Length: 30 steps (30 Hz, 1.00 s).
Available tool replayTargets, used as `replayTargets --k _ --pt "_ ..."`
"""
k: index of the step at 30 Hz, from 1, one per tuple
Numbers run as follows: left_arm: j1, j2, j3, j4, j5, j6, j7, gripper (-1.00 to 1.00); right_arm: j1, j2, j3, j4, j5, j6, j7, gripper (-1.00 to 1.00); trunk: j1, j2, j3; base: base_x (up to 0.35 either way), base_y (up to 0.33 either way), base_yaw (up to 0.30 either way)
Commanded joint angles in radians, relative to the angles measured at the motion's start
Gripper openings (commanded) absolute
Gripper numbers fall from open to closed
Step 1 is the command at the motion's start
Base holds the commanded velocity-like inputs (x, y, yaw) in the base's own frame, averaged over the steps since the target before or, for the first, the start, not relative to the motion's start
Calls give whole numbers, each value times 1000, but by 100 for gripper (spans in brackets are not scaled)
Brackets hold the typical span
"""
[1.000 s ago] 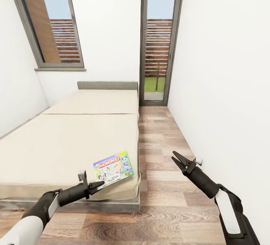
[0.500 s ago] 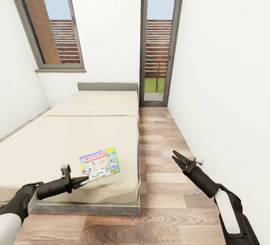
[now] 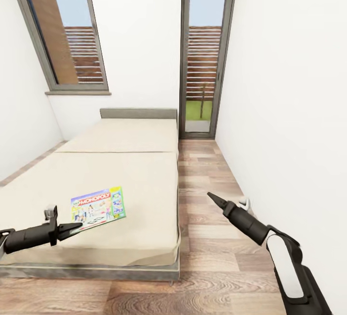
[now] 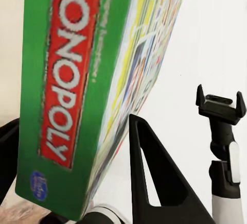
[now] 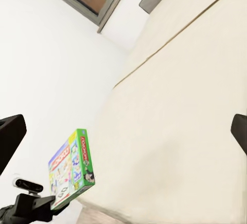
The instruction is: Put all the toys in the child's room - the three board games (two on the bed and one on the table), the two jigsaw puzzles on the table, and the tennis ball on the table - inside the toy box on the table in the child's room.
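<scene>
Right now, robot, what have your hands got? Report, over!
Left gripper shut on the game box, lifted over the bed. Right gripper empty; open. Nothing in the way.

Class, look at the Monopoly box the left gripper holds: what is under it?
Under the Monopoly box, pinched by the left gripper, lies bare cream mattress of the bed. The patch directly beneath the box is covered from the head view.

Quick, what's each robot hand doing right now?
Left gripper: closed on the white-green Monopoly board game box.
Right gripper: open, holding nothing.
</scene>
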Motion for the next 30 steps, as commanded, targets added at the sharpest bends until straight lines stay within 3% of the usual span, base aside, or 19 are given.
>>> replayTargets --k 1,9,30 --pt "0 5 -1 -22 -2 28 -4 -100 -1 0 14 -4 -5 7 -9 100 -4 7 2 0 0 0" --pt "4 13 -2 -96 -1 48 -4 -100 -1 -7 23 -6 -11 5 -16 100 -35 63 27 -17 0 0" --pt "5 29 1 -101 -1 49 -4 -100 -1 3 21 -7 -9 1 -27 100 -115 210 93 -20 0 0"
